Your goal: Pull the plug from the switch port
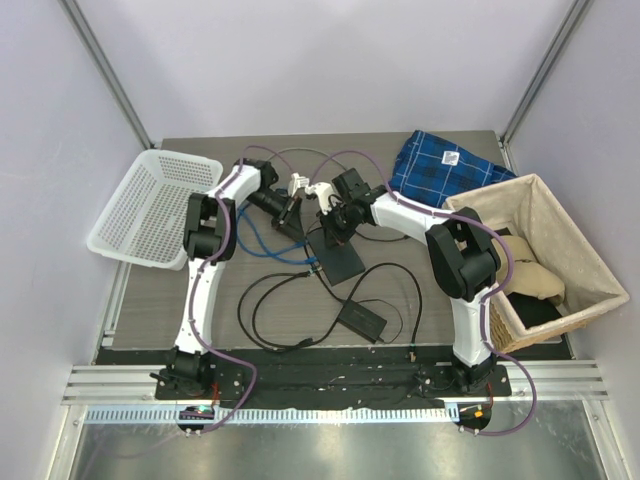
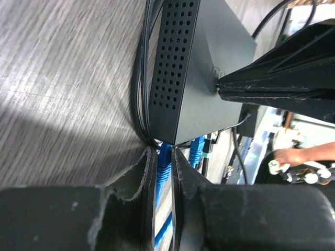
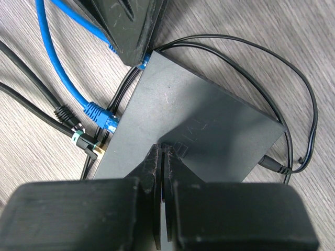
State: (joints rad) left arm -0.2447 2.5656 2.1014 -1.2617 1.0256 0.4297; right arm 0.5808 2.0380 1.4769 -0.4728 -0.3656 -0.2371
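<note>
The flat dark grey switch (image 1: 336, 256) lies mid-table. In the left wrist view my left gripper (image 2: 164, 157) is shut on a blue plug (image 2: 164, 159), which still sits in a switch port at the near corner of the box (image 2: 199, 73). A second blue plug (image 2: 197, 151) sits in the neighbouring port. From the right wrist view, my right gripper (image 3: 165, 152) is shut and empty, its tips pressed on the switch's top face (image 3: 199, 125). The left gripper (image 3: 137, 52) shows there at the box's far corner, and the other blue plug (image 3: 103, 118) sits lower on that edge.
A black power brick (image 1: 362, 319) with looping black cords lies near the front. A white mesh basket (image 1: 150, 205) stands at the left and a wicker basket (image 1: 545, 250) at the right. Behind lies a blue checked cloth (image 1: 445, 165). A black plug with a green band (image 3: 86, 145) sits beside the blue one.
</note>
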